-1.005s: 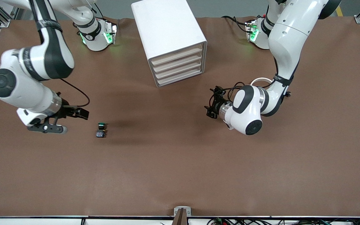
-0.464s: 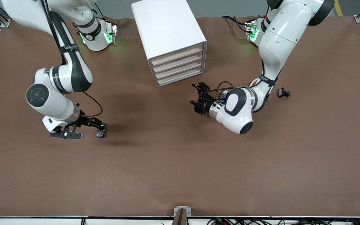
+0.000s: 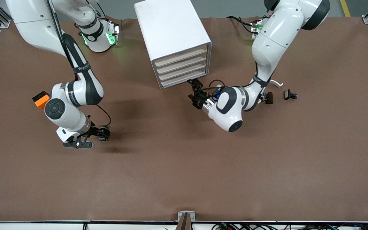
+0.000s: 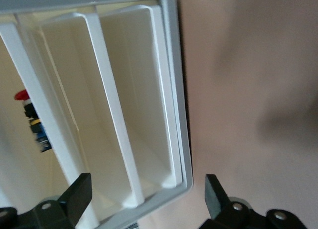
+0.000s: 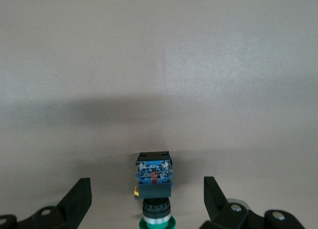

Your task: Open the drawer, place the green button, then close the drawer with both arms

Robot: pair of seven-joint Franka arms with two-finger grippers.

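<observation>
The button (image 5: 154,191) lies on its side on the brown table (image 3: 203,166), toward the right arm's end and nearer the front camera than the cabinet (image 3: 174,41). Its green cap points back toward the right gripper (image 5: 147,201), and its blue-black body points away from it. It looks small, hard and light, so it should lift with little force, but it could easily skid or roll on the round cap. The squarer body, with its flat sides, seems the better place to pinch; the cap's rim looks likely to slip.

The right gripper is low over the button with its jaws spread apart, one finger on each side and neither touching it. Nothing is held yet.

The drawer (image 3: 184,81), the lowest of four, sits closed in the front view, near the middle of the table. The left gripper (image 3: 196,92) is just in front of it, at the corner toward the left arm's end, jaws apart and empty. Its wrist view looks into white trays with thin ribs; these seem stiff but light plastic, so a gentle pull at the front edge should do.

An orange cube (image 3: 41,99) sits just beside the right arm's elbow. Small black clips (image 3: 290,94) lie toward the left arm's end of the table.
</observation>
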